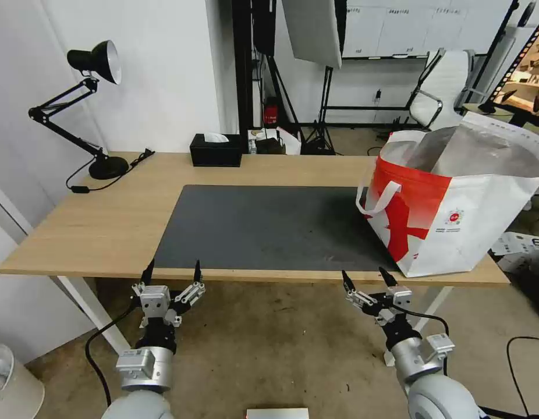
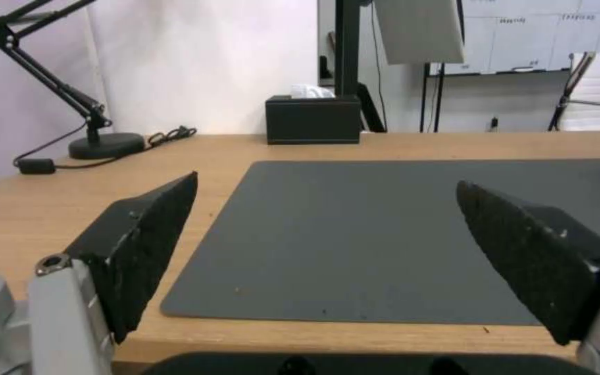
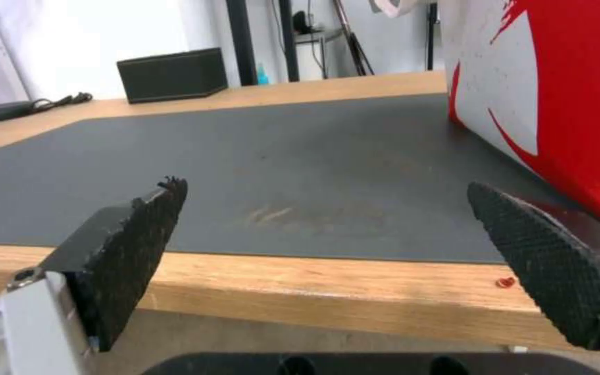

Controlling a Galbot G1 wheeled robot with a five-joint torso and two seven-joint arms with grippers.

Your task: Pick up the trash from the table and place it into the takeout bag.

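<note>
Both grippers parked just off the near edge of the table (image 1: 106, 227), fingers spread, nothing held: left gripper (image 1: 171, 273) below the mat's near-left corner, right gripper (image 1: 367, 278) below the near-right, close to the takeout bag (image 1: 456, 215). Dark mat (image 1: 269, 227) is bare; I see no bowl, tray, ball or wad on it, so trash is presumably in the bag already or out of view, can't tell which. One tiny red speck (image 3: 503, 282) sits on the table edge by the right fingers. Judgement: task looks done or at rest pose; any next move needs a target first. Clutter: black tissue box (image 1: 216, 150) and desk lamp (image 1: 92, 105) at the far side, well clear.
</note>
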